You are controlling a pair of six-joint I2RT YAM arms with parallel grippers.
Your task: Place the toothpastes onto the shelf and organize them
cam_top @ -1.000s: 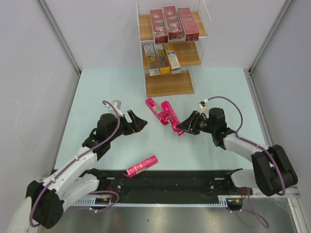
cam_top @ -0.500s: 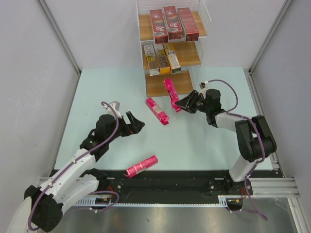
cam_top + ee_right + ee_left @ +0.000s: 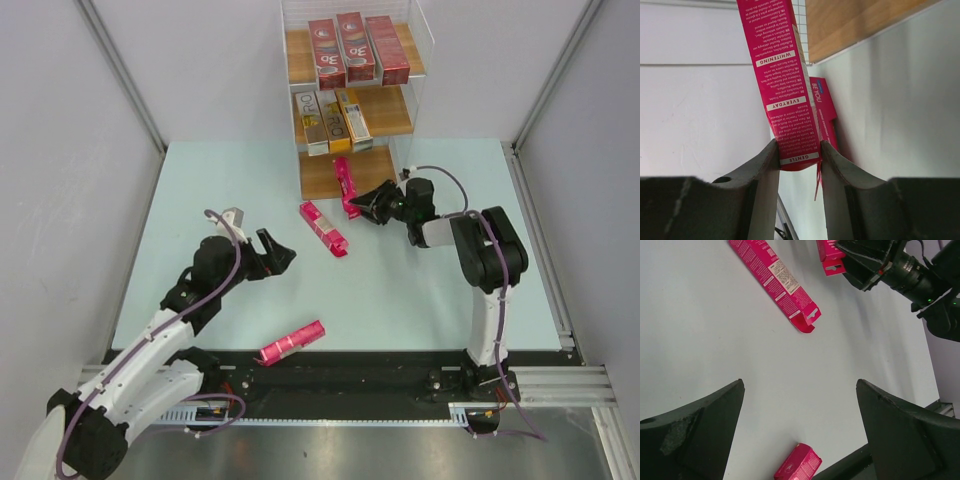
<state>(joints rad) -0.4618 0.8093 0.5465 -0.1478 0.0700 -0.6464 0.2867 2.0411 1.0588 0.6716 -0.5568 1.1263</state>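
Observation:
My right gripper is shut on a bright pink toothpaste carton, held at the front of the shelf's bottom board; in the right wrist view the carton sits between my fingers. A second pink carton lies flat on the table left of it and shows in the left wrist view. A third pink carton lies near the front edge and also shows there. Dark red cartons fill the top tier, gold and silver ones the middle. My left gripper is open and empty.
Grey walls close in the pale table on both sides. A black rail runs along the front edge. The shelf's white wire-mesh wall stands just behind my right arm.
My right gripper has carried its pink carton from the table's middle to the front of the shelf's bottom board. The left arm has barely moved.

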